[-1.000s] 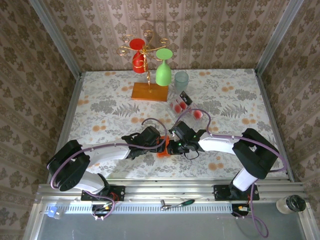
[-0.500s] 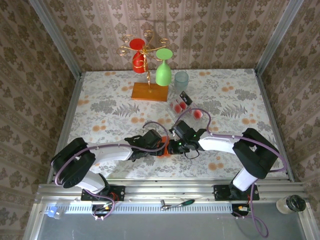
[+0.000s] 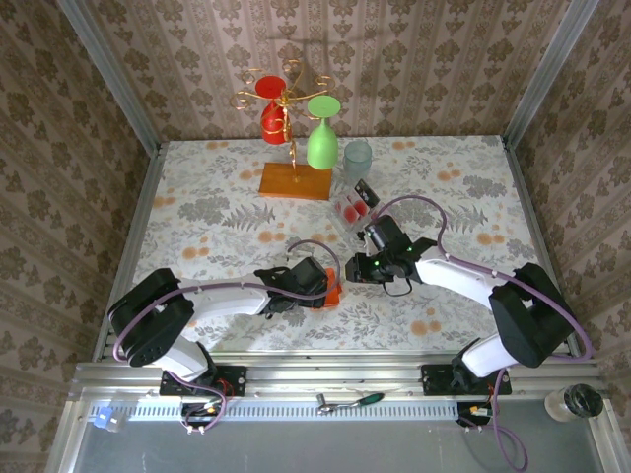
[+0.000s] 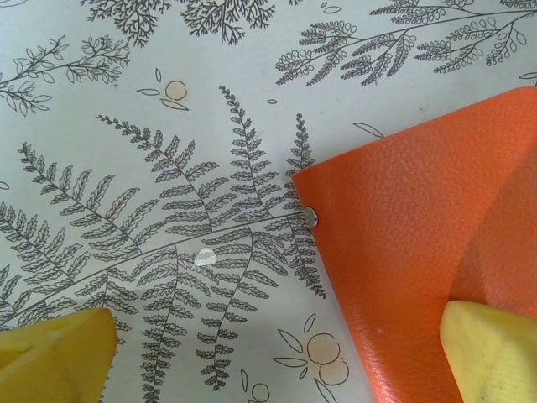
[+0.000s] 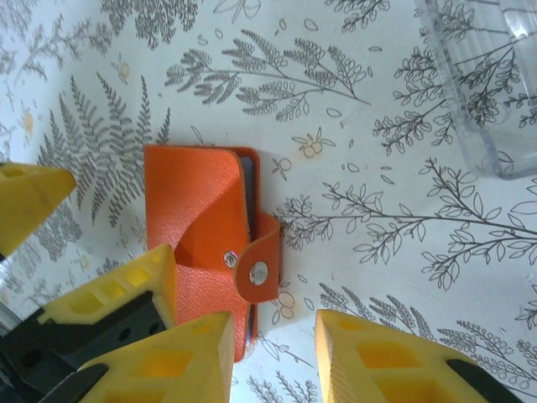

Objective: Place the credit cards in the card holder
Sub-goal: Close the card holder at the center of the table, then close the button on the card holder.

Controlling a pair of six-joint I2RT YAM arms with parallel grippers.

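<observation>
Left claw (image 4: 270,340): released wide, one fingertip over card holder (image 4: 419,227).
Right claw (image 5: 273,353): parted, empty; card holder just ahead-left.
Credit cards (image 3: 353,205): beyond right claw, its arm nearer.

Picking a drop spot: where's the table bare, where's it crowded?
Bare: the table left of the rack base, beyond the left arm; also right of the clear tray, beyond the right arm. Crowded: centre, where the left gripper and right gripper meet at the card holder; back centre, from rack base to tray.
</observation>
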